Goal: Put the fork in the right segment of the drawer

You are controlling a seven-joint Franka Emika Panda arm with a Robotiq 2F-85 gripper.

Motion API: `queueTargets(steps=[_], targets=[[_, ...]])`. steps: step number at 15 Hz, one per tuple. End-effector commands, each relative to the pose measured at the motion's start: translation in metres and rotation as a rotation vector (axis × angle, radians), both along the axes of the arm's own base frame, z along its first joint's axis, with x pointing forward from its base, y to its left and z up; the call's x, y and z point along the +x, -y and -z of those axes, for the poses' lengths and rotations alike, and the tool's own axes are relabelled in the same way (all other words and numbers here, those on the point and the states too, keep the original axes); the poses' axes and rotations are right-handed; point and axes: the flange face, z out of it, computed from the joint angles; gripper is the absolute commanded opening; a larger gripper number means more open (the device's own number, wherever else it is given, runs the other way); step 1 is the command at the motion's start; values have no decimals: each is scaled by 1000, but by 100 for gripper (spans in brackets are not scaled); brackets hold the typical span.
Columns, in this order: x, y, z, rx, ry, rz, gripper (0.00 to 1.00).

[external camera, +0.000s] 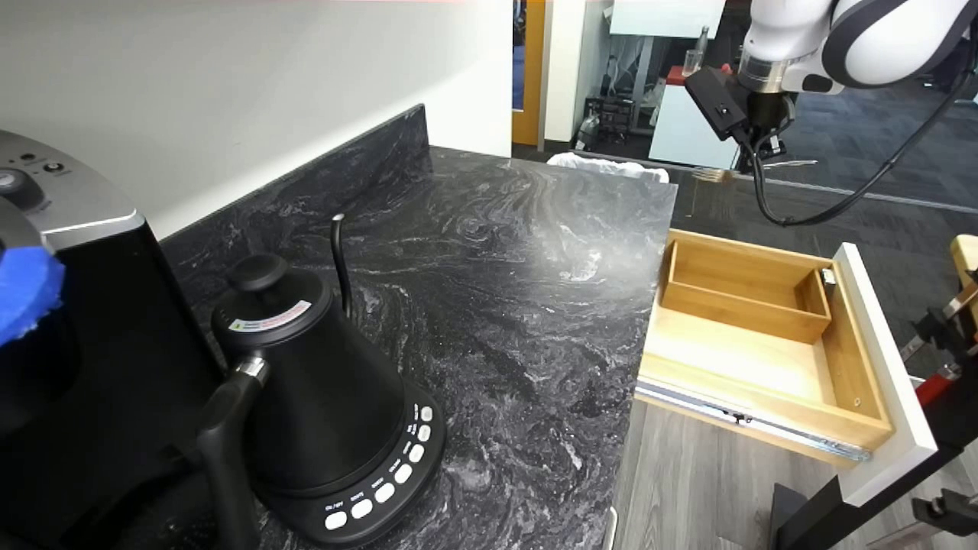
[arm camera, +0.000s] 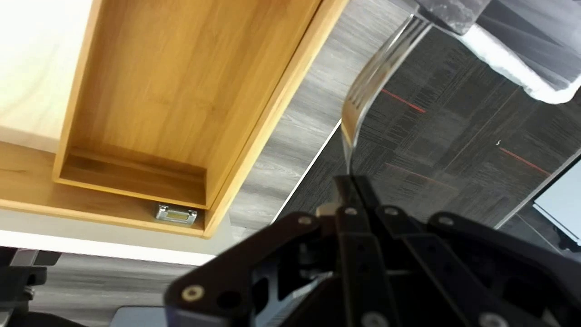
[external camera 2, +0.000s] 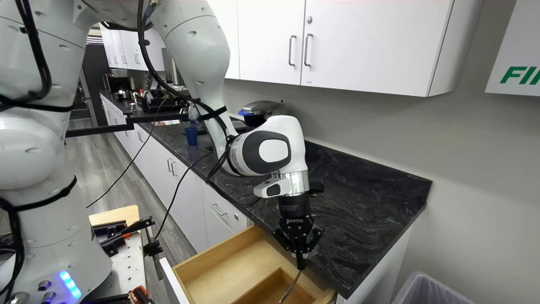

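My gripper (arm camera: 352,178) is shut on the fork (arm camera: 361,102), a silvery metal utensil gripped around its middle. In the wrist view its tines point up and away, toward the dark counter corner. An exterior view shows the fork's handle (external camera 2: 290,288) slanting down from the fingertips, with the inner segment behind it. The light-wood drawer (external camera: 856,347) stands pulled out, its white front facing away from the counter. A wooden-walled segment (arm camera: 181,91) takes up one side of it; the other side is bare pale wood. In the wrist view the fork appears past the drawer's outer wall, over floor.
The dark stone counter (external camera: 535,321) borders the drawer, with its corner close to the gripper. A black kettle (external camera: 321,397) stands on the counter. A bin with a white liner (arm camera: 513,68) sits beyond the counter end. Clamps (external camera: 943,328) lie near the drawer front.
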Motion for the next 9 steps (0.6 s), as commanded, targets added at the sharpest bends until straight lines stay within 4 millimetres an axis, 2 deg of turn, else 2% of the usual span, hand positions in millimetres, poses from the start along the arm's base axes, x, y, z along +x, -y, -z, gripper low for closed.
queueTargets(steps=[1,9], targets=[[-10,-1,7,-2,46,37,2],[-14,-29,27,20,28,32,2]])
